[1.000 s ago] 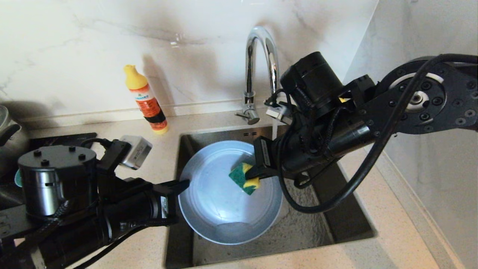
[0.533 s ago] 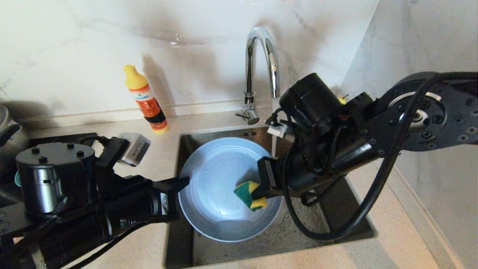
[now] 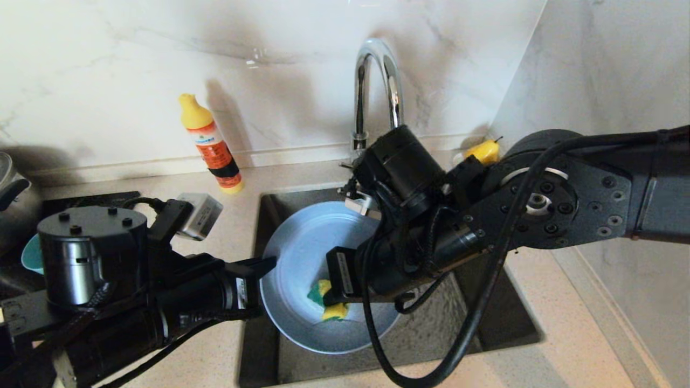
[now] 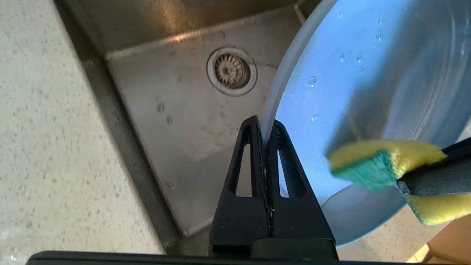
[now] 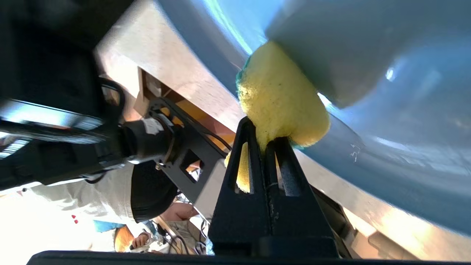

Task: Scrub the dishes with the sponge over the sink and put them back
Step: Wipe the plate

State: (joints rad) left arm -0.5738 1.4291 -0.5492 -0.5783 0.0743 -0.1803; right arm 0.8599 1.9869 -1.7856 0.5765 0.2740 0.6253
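1. My left gripper [image 3: 267,265] pinches the left rim of the blue-grey plate [image 3: 302,253], holding it tilted over the sink [image 3: 485,318].
2. My right gripper [image 3: 330,299] is clamped on the sponge [image 3: 323,299], pressing it against the plate's lower inner face.
3. Water droplets bead on the plate.

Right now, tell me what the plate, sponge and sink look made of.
Plate: probably plastic, smooth satin blue-grey; thin rim, water beading on it.
Sponge: soft yellow foam with a coarse green scouring face; it bulges where the right pincer squeezes it.
Sink: stainless steel, brushed, dull reflections.
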